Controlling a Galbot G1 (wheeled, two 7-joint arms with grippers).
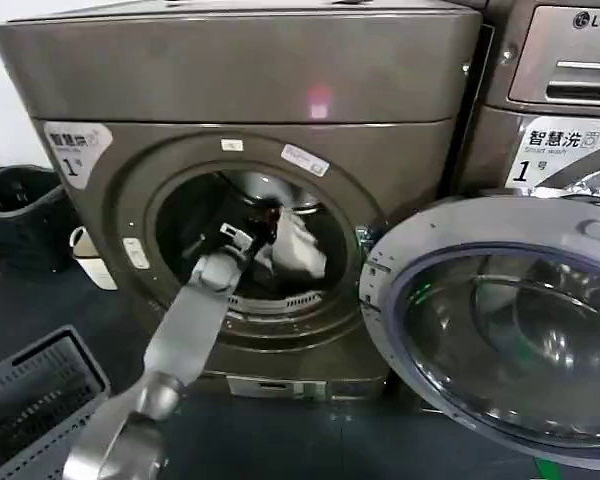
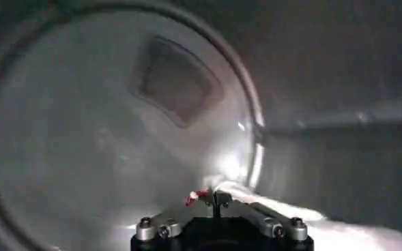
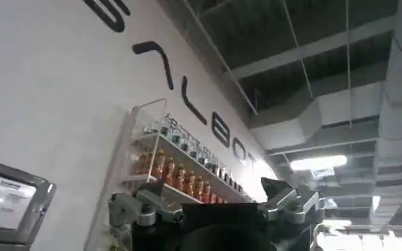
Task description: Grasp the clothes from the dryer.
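The bronze-grey dryer (image 1: pixel 240 80) stands with its round door (image 1: pixel 500 340) swung open to the right. My left arm reaches through the porthole, and my left gripper (image 1: pixel 264 216) is inside the drum. From it a white garment (image 1: pixel 298 252) of the clothes hangs in the opening. In the left wrist view the left gripper (image 2: pixel 214 198) has its fingers drawn together on the edge of that white garment (image 2: pixel 303 219), with the drum's back wall (image 2: pixel 105 136) beyond. My right gripper (image 3: pixel 214 199) is open, held away from the dryer and pointing up at a wall and ceiling.
A second machine with an LG logo (image 1: pixel 565 70) stands to the right behind the open door. A dark basket (image 1: pixel 20 215) sits at the left by the wall, a grey slatted crate (image 1: pixel 30 400) on the floor at front left, and a small white container (image 1: pixel 90 262) beside the dryer.
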